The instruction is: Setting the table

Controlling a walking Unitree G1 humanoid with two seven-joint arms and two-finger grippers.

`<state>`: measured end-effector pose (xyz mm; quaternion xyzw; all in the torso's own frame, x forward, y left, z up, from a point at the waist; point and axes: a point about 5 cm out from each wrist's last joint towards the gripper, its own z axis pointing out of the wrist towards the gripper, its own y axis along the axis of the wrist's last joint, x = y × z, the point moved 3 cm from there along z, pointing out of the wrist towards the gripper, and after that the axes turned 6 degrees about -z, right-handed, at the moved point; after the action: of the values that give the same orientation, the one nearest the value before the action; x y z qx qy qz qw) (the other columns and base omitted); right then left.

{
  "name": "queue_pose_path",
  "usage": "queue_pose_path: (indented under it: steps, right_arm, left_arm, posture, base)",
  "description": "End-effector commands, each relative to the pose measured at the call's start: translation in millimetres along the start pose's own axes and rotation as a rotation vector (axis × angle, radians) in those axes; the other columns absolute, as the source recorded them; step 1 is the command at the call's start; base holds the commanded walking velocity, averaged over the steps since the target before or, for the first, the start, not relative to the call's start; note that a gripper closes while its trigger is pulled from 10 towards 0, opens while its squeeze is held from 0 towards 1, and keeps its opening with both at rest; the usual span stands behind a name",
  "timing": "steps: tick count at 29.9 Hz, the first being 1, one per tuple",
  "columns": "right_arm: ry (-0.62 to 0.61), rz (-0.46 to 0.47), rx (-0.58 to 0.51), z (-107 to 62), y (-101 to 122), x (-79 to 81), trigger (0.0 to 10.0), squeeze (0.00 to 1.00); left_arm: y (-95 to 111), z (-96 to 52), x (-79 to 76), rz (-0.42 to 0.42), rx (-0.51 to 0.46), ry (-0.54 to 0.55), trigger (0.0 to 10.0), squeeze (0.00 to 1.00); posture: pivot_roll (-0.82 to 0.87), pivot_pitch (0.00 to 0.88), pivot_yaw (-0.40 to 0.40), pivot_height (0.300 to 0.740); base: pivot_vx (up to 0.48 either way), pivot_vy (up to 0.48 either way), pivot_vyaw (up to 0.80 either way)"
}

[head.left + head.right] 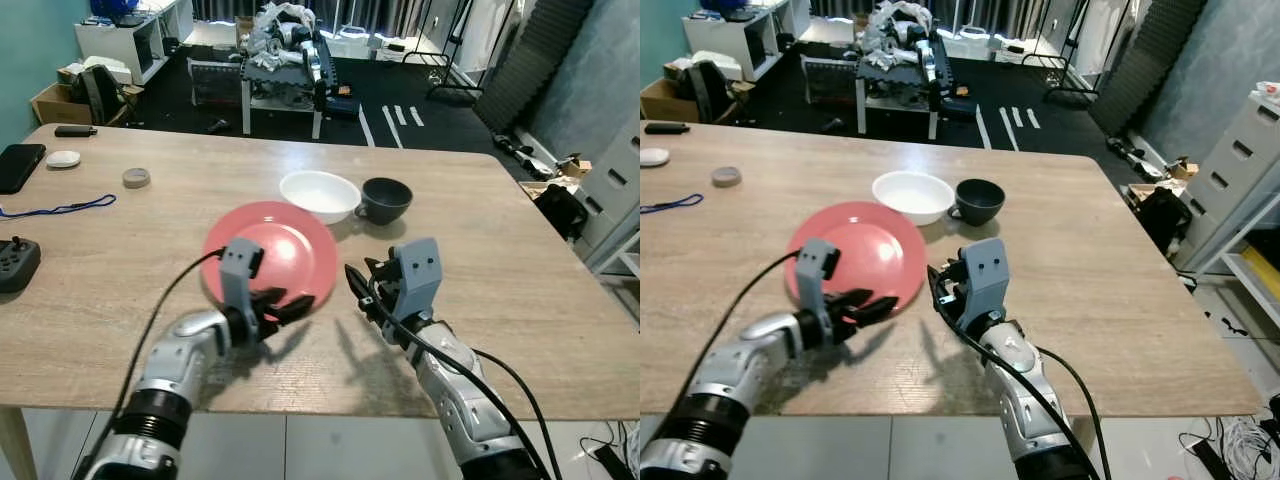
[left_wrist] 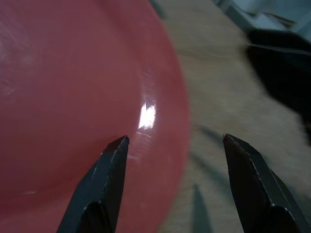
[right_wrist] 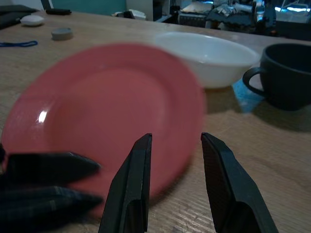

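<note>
Red plate (image 1: 270,252) is tilted, far side raised, on wood counter (image 1: 520,260) nr white bowl (image 1: 319,195) & dark cup (image 1: 385,199); left gripper (image 1: 283,307) fingers apart at its near rim, right gripper (image 1: 362,285) fingers slightly apart beside it — shallow bite could slide plate into bowl.

1. The plate (image 1: 270,252) is tilted on the table (image 1: 520,260), near the middle of its near half.
2. The bowl (image 1: 319,194) sits just behind the plate, toward the far edge.
3. The cup (image 1: 385,199) stands just right of the bowl.
4. The tape roll (image 1: 136,177) lies left of the bowl, well apart.
5. The phone (image 1: 18,165) and controller (image 1: 15,262) lie at the left edge, the phone farther back.
6. The cord (image 1: 60,208) lies between them.
</note>
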<state>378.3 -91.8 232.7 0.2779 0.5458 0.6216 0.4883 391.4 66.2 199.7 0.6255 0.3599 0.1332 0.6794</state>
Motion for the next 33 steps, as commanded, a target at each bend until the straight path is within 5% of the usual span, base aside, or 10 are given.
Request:
queue_pose_path:
  steps: [1,6,11,23,28,29,30,31,32,33]
  right_arm:
    - [-0.020,0.005,0.021,-3.2,-7,-4.0,10.0,0.00]
    - [-0.025,0.007,0.020,-1.9,-7,-3.9,10.0,0.00]
    - [-0.032,0.005,0.014,-1.3,-5,-5.1,10.0,0.00]
    - [-0.049,0.009,-0.004,0.6,-3,-7.1,10.0,0.00]
    - [-0.051,0.011,-0.006,0.7,-3,-7.3,10.0,0.00]
    - [-0.048,0.012,-0.006,0.8,-4,-6.1,10.0,0.00]
    - [-0.048,0.012,-0.006,0.8,-4,-6.1,10.0,0.00]
    - [-0.045,0.013,-0.005,0.8,-4,-5.2,10.0,0.00]
    - [-0.045,0.013,-0.005,0.8,-4,-5.2,10.0,0.00]
    - [-0.044,0.015,-0.004,0.7,-5,-4.5,10.0,0.00]
  left_arm:
    - [-35,3.9,-7.7,-0.075,0.106,-0.036,10.0,0.00]
    - [-43,12.5,-35.0,-0.098,0.107,-0.126,10.0,0.00]
    - [-32,7.3,-41.8,-0.064,0.058,-0.124,10.0,0.00]
    - [42,-51.3,-84.6,0.146,-0.161,-0.192,10.0,0.00]
    - [49,-62.9,-81.0,0.194,-0.173,-0.150,10.0,0.00]
    - [48,-72.7,-61.9,0.241,-0.161,-0.024,10.0,0.00]
    - [48,-72.7,-61.9,0.241,-0.161,-0.024,10.0,0.00]
    - [46,-84.1,-35.6,0.260,-0.155,0.158,10.0,0.00]
    - [46,-84.1,-35.6,0.260,-0.155,0.158,10.0,0.00]
    - [44,-97.7,-7.3,0.264,-0.152,0.347,10.0,0.00]
  posture:
    - [0.14,0.272,0.000,0.740]
    - [0.14,0.269,0.002,0.740]
    - [0.14,0.266,0.010,0.740]
    - [0.17,0.255,0.014,0.740]
    - [0.18,0.254,0.012,0.740]
    - [0.18,0.253,0.014,0.740]
    - [0.18,0.253,0.014,0.740]
    - [0.18,0.253,0.014,0.740]
    - [0.18,0.253,0.014,0.740]
    - [0.19,0.254,0.013,0.740]
  base:
    - [0.000,0.000,0.00]
    - [0.000,0.000,0.00]
    - [0.000,0.000,0.00]
    - [0.000,0.000,0.00]
    - [0.000,0.000,0.00]
    - [0.000,0.000,0.00]
    - [0.000,0.000,0.00]
    - [0.000,0.000,0.00]
    - [0.000,0.000,0.00]
    - [0.000,0.000,0.00]
